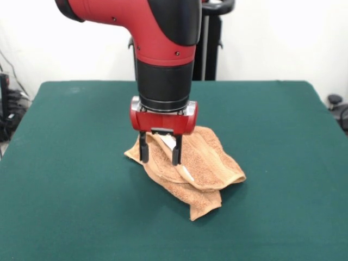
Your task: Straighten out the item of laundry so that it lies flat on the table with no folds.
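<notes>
From my remote station, I see the red and black arm reaching straight down over the middle of the green desk [65,163], its gripper [160,160] planted at the left end of a crumpled orange-tan towel [204,168]. The two black fingers [143,151] stand slightly apart, with a raised fold of the cloth and a strip of its pale label between them; I cannot tell whether they actually pinch it. The towel lies folded over itself in layers, well away from every desk edge.
</notes>
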`<state>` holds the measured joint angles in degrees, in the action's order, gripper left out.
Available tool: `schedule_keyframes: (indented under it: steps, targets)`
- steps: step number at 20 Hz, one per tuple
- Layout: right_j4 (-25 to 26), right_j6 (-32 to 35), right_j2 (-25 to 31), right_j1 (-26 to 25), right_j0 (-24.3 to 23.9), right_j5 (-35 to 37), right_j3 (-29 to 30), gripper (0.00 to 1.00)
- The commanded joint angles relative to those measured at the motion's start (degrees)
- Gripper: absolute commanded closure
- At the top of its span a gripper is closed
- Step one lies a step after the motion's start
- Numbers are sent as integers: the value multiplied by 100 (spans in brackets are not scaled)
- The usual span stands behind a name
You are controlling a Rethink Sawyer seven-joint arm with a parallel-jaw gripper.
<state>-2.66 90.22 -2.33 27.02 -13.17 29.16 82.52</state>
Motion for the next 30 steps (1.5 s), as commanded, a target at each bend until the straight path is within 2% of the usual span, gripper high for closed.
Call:
schedule_keyframes:
  steps: [1,12,17,30]
  targets:
    - [94,439,442,14,164,757,408,0]
    - [78,502,453,427,181,790,895,0]
    - [111,543,517,381,151,439,1102,0]
    - [177,566,620,53,84,-112,1153,0]
